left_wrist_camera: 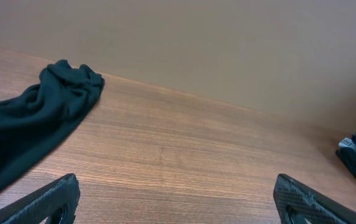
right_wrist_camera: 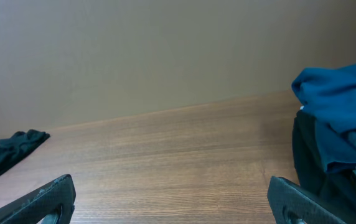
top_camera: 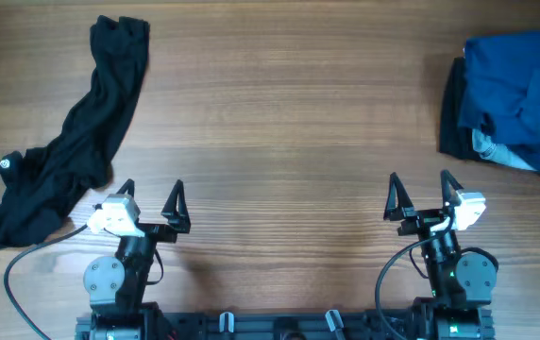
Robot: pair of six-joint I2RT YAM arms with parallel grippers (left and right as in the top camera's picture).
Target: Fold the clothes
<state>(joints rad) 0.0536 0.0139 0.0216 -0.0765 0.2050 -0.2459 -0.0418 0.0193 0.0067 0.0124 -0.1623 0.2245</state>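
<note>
just beside the crumpled black garment (top_camera: 86,142) on the table (top_camera: 279,113), the left gripper (top_camera: 152,187) gapes empty; the right gripper (top_camera: 420,179), well apart from it, gapes too.

black garment (top_camera: 72,151) with tiny white logo (top_camera: 5,164), bright blue clothes (top_camera: 525,90), brown wood-grain table (top_camera: 279,113)

Saw a wooden table (top_camera: 279,113) with grain going side to side, filling pretty much the whole overhead view. Spotted a rumpled heap of bright blue garments (top_camera: 525,85) way over at the right edge, partly cut off by the frame. Noticed a pale grey patch (top_camera: 487,146) poking out at the heap's near left corner, plus some dark fabric (top_camera: 452,123) tucked under it along the left side. Couldn't identify that dark bit. Got a plain beige wall (left_wrist_camera: 228,50) behind the table's far edge in both wrist views.
</note>
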